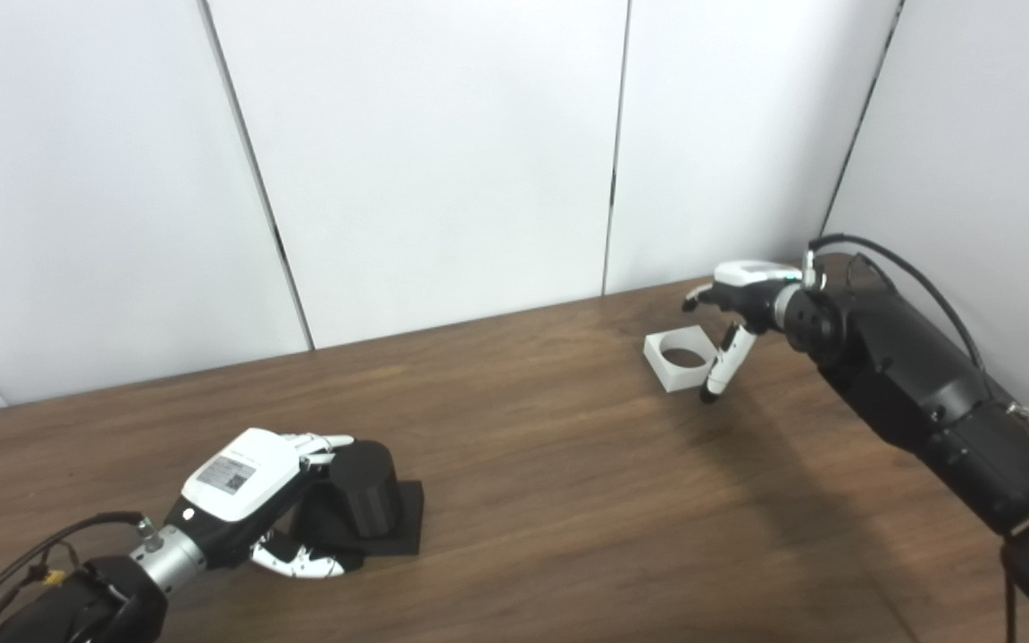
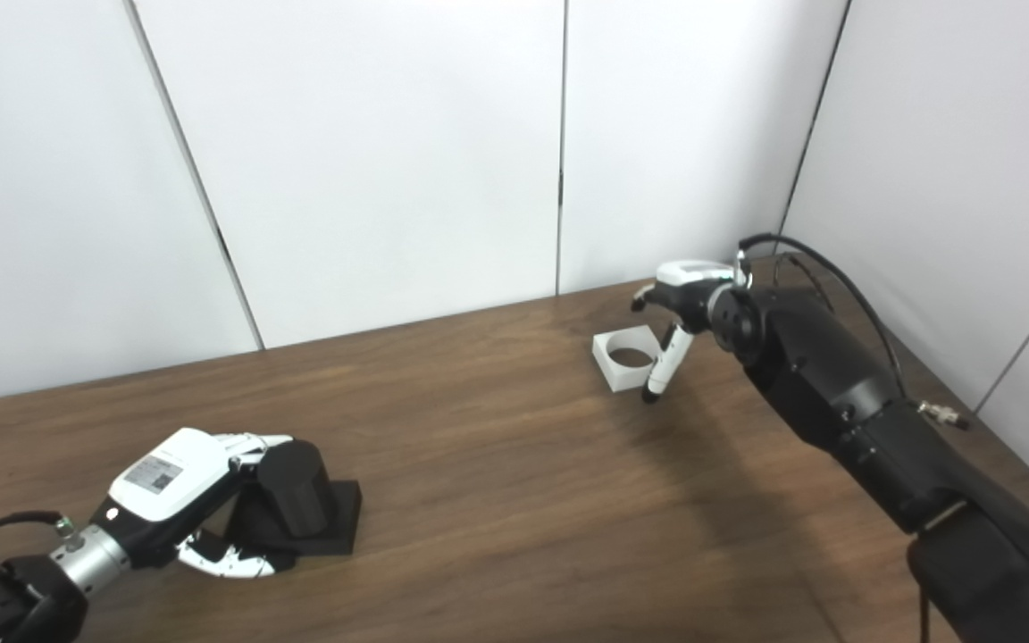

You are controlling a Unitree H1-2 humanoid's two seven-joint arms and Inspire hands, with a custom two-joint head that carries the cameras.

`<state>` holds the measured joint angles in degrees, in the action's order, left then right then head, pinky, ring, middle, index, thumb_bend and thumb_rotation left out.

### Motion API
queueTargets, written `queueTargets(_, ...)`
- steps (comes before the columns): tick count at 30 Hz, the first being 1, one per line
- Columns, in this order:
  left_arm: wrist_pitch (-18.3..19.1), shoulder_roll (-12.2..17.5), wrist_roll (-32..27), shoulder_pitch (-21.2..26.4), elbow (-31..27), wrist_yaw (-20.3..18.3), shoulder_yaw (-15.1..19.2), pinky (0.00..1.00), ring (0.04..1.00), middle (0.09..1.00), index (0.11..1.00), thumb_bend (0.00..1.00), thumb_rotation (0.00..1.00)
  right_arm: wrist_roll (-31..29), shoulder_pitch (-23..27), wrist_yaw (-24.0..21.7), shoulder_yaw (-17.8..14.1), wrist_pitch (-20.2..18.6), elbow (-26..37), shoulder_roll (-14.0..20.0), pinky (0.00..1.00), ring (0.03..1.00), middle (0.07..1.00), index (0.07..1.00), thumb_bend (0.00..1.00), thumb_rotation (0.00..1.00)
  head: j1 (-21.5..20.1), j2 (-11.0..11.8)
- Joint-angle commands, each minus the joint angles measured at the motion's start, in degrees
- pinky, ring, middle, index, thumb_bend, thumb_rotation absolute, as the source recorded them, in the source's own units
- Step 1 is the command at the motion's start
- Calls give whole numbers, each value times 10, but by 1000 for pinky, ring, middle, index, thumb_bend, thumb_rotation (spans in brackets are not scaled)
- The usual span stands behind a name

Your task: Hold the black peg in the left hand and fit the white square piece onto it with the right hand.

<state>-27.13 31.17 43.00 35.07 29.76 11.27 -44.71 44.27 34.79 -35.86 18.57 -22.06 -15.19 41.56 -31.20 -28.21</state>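
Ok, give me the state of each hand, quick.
Left hand: fingers around the black peg, which sits on the table.
Right hand: open, beside the white square piece.

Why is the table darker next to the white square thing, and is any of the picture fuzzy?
Left eye view: the right robot hand and its arm cast a soft shadow on the wooden table beside the white square piece. Right eye view: the same shadow shows, the black peg is too dark to show surface detail, and everything looks slightly soft, with no strong glare.
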Motion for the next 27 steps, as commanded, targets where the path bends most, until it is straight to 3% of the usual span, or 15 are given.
queueTargets(1,2,19,45,-40,22,-62,-35,698,790,853,602,947,107,4,32,19,-4,7,1,6,692,902,948,895,1000,276,-1,0)
queueTargets(10,3,23,38,-43,6,-75,-29,698,789,850,599,952,99,9,30,54,14,25,-45,-11,663,887,941,880,985,187,5,-3)
queueTargets(23,9,25,42,-57,-29,-107,-4,685,783,844,596,962,73,11,24,96,32,37,-73,-33,738,863,900,848,874,169,16,-14)
queueTargets(27,12,25,43,-60,-40,-117,1,684,782,846,596,961,75,9,23,97,34,41,-75,-36,762,873,893,786,827,167,22,-18)
